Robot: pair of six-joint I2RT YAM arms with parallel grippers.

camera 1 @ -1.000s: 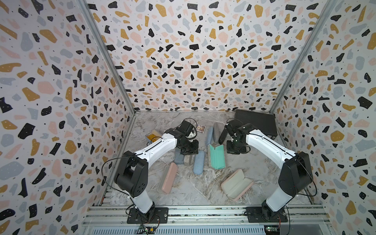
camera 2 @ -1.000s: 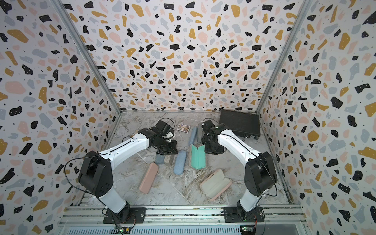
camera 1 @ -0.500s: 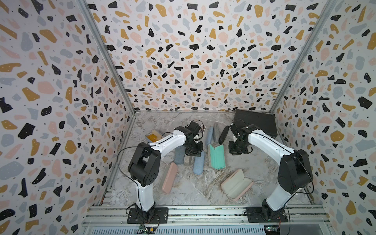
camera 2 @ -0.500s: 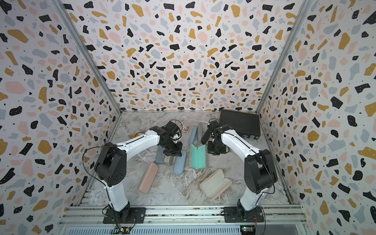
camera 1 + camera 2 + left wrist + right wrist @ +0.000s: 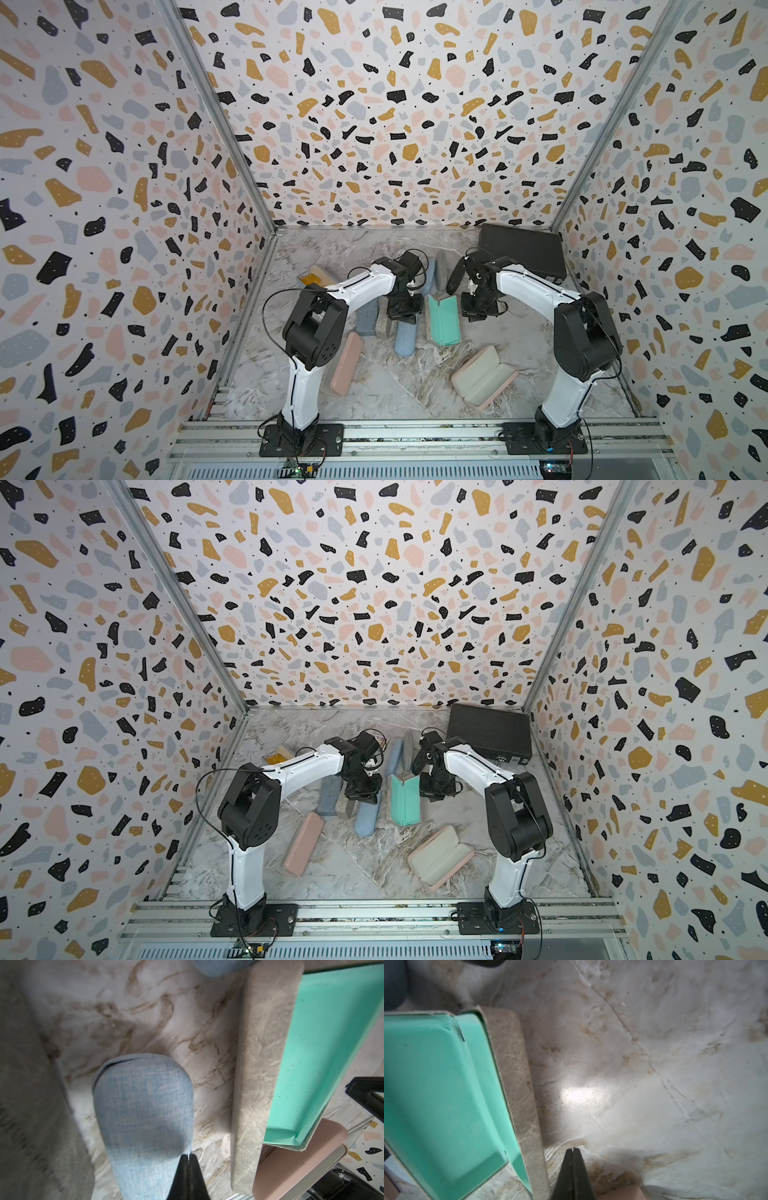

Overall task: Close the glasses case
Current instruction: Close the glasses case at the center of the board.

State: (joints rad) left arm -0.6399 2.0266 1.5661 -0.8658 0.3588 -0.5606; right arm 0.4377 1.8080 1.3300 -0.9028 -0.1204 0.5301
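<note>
An open glasses case (image 5: 444,319) (image 5: 404,799) with a teal lining and a grey-brown outside lies mid-table, its two halves spread apart. The wrist views show its lining (image 5: 324,1064) (image 5: 436,1095) and outer wall close by. My left gripper (image 5: 188,1155) (image 5: 402,311) is shut and empty, its tip over the edge of a closed light-blue case (image 5: 143,1115) (image 5: 405,340) just left of the teal case. My right gripper (image 5: 572,1149) (image 5: 478,311) is shut and empty, over bare marble just right of the teal case's wall.
A second open case (image 5: 484,378), pink with a cream lining, lies at the front right. A closed pink case (image 5: 343,365) lies front left, grey cases (image 5: 368,318) under the left arm. A black box (image 5: 521,251) sits back right, more cases (image 5: 432,270) behind.
My left gripper has moved right and toward the front, over the light-blue case beside the teal case. My right gripper has shifted slightly toward the front. Both stayed shut.
</note>
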